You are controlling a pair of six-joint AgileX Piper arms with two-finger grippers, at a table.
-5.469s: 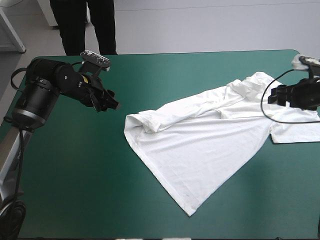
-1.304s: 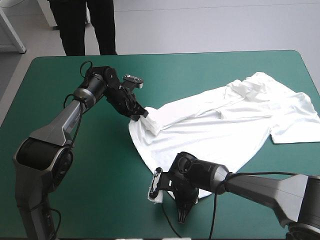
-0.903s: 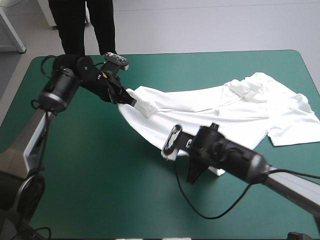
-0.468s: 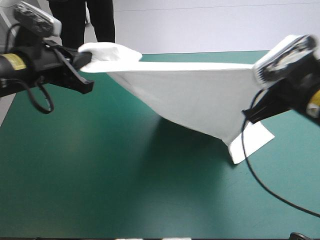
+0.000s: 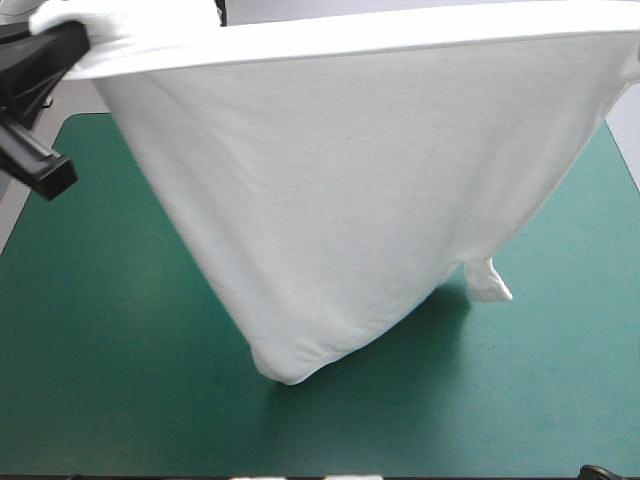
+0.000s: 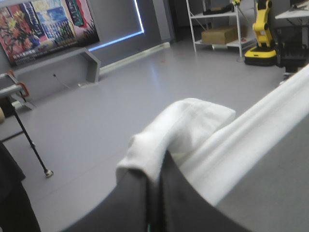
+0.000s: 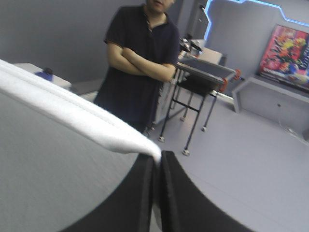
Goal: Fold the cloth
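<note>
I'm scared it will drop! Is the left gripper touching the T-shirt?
Touching. The left wrist view shows the left gripper with its jaws shut on a white fold of the T-shirt, which is pinched right between them.

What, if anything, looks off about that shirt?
The T-shirt hangs lopsided between the left gripper and right gripper: its top edge is taut, but the cloth sags to a point that seems to reach the table, and one sleeve dangles loose beside it. The left one pinches a bunched wad, not a clean corner.
</note>
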